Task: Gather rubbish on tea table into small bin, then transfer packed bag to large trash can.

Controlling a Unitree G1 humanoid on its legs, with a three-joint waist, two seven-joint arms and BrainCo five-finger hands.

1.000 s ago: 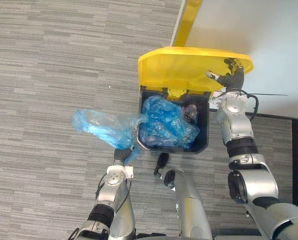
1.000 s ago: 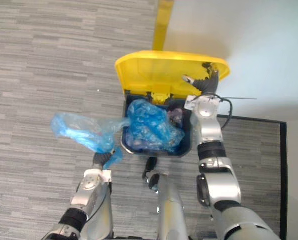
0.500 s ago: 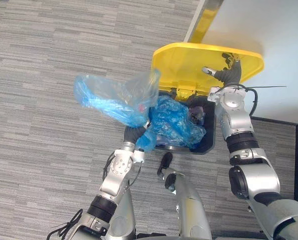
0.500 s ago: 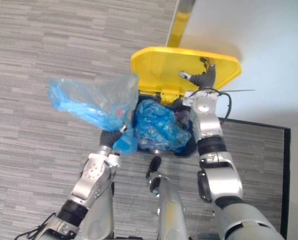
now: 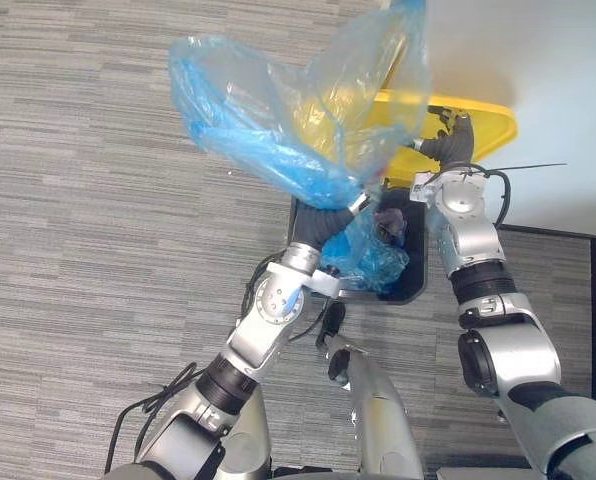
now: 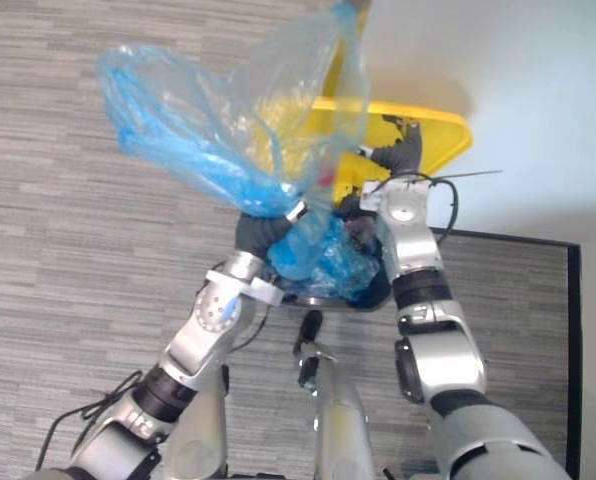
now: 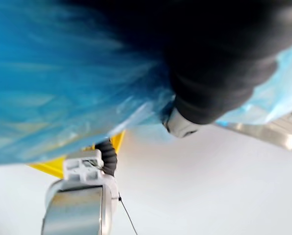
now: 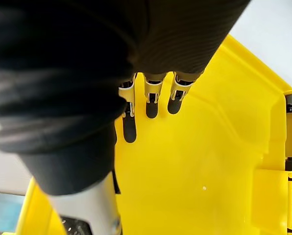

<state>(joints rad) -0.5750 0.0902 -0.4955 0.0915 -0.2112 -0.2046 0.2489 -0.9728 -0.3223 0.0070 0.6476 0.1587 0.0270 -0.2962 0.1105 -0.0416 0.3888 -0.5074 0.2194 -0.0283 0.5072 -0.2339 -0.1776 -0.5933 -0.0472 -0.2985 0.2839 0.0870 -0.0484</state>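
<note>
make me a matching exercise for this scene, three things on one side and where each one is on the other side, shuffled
1. translucent blue plastic bag
2. yellow plastic lid
3. crumpled blue plastic bundle

a. inside the black plastic trash can
b. held aloft by the left hand
c. propped open by the right hand

Pairs: 1-b, 2-c, 3-a
</note>
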